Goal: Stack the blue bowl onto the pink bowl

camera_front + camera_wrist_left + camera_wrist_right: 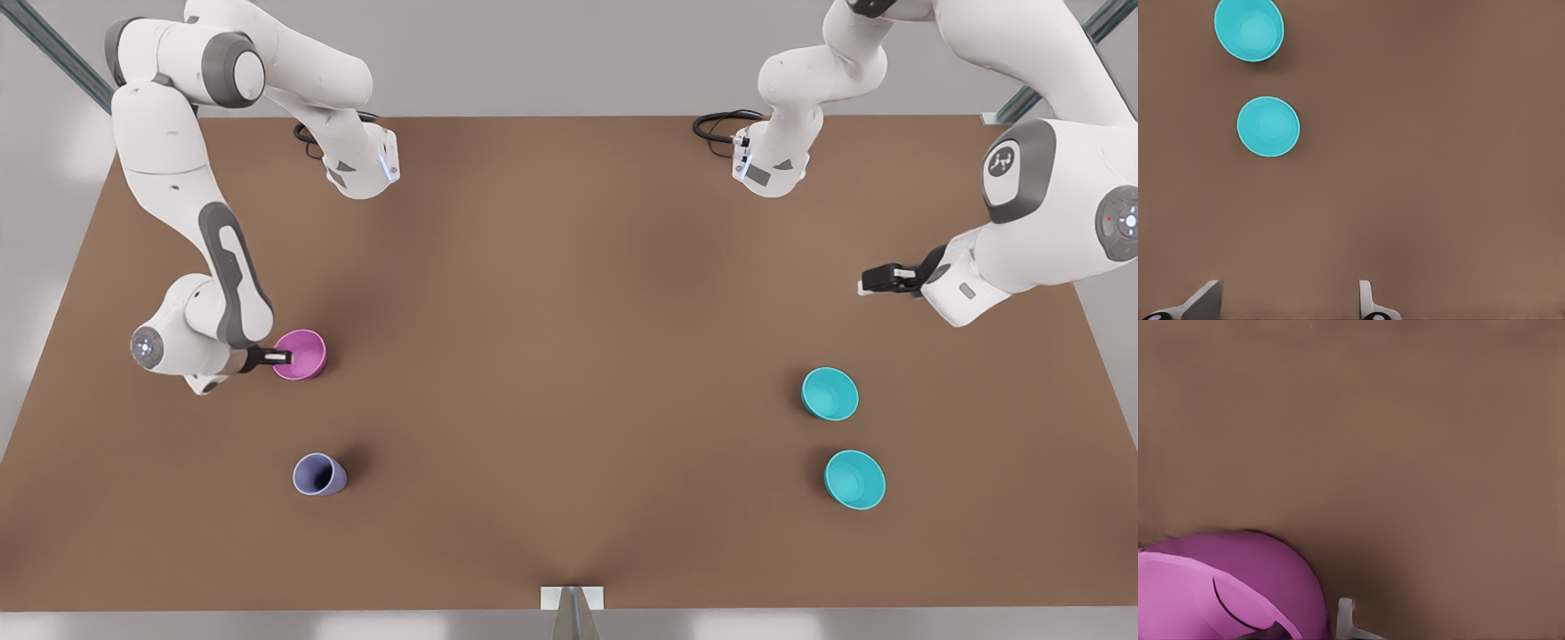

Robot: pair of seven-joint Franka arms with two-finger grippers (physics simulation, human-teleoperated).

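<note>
Brown tabletop (pixel 569 356), pale grey surround (pixel 551 53)

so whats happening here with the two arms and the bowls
The right gripper is down at the pink bowl, one finger outside its wall and the other inside, straddling the rim. The left gripper hangs open above the table, some way from the two blue bowls, which sit untouched. A lavender cup stands by itself. Nothing is stacked yet.

I see the pink bowl (pixel 300 354) upright near the counter's left edge, two blue bowls (pixel 830 394) upright near its right edge.
</note>
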